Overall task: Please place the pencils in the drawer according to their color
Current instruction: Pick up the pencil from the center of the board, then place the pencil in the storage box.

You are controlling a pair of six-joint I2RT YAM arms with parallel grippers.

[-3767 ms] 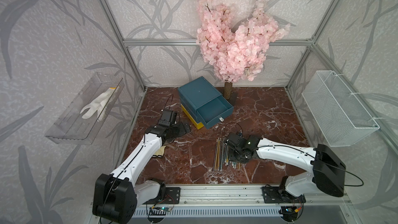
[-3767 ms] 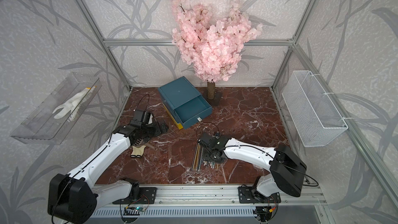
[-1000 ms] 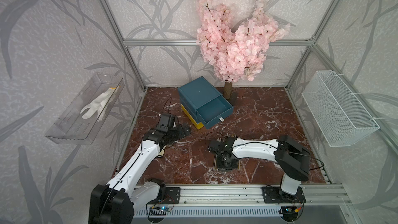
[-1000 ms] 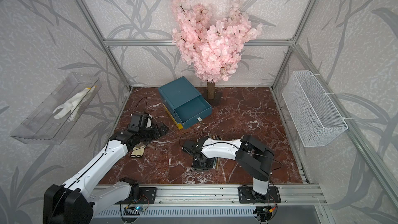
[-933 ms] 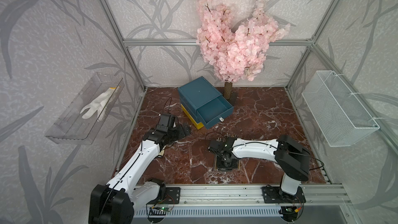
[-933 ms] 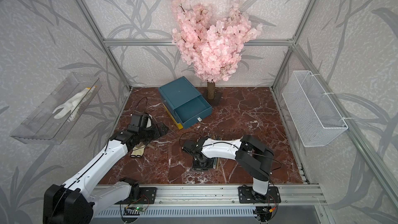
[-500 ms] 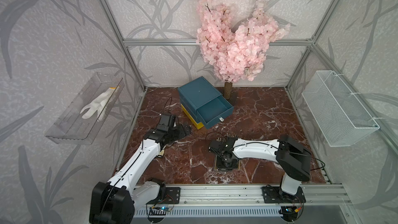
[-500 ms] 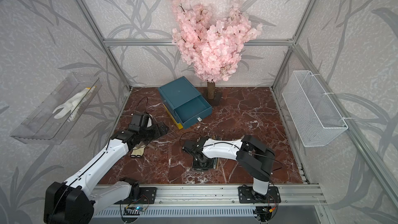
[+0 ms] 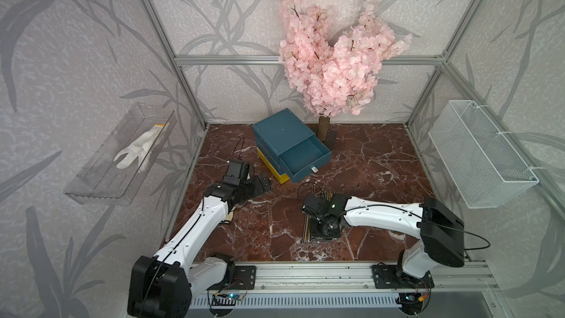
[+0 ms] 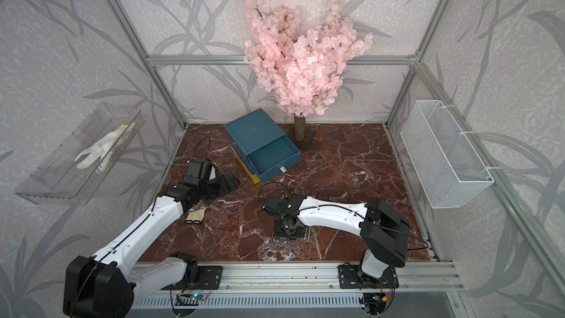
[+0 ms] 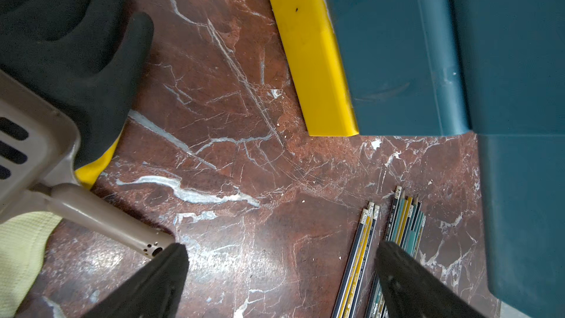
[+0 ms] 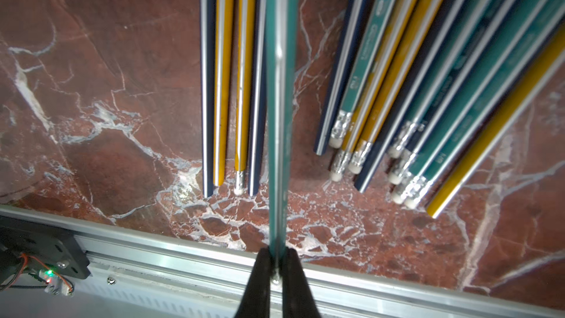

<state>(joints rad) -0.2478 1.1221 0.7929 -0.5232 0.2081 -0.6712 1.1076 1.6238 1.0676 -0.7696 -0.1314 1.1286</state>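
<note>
Clear wall tray (image 9: 91, 185): fixed to the left wall, well off the surface, with a white glove (image 9: 137, 151) lying in it.

Left gripper (image 11: 281, 249): jaws wide apart and holding nothing. It hangs above the red marble surface (image 11: 229, 163), just left of the drawer chest. A brown slotted scoop (image 11: 36, 142) and a black glove (image 11: 67, 26) lie close by.

Drawer chest (image 9: 281, 131): teal-blue, at the back of the surface, turned at an angle. One open teal drawer (image 9: 305, 160) is pulled well out, and no pencil shows inside it in either top view. The yellow bottom drawer (image 9: 270, 169) pokes out a little beneath.

Blossom tree (image 9: 330, 65): pink, standing just behind the chest.

Pencils (image 12: 428, 87): yellow, teal-green and dark ones mixed, lying side by side in two loose bunches at the front of the surface, near the rail (image 12: 397, 289). Their length runs front to back.

Right gripper (image 12: 276, 270): closed tight on one end of a single teal-green pencil (image 12: 278, 87). That pencil points straight out from the gripper, parallel to those below and seemingly raised above them.

Coming move: the open teal drawer lies farther back than the right gripper and slightly left, well apart from it. The held pencil runs front to back while the drawer sits skewed, so the pencil probably needs turning to drop in lengthwise. The left gripper is nearer the chest, but the right one has the pencil.

Wire basket (image 9: 480, 160): white, hung on the right wall.
</note>
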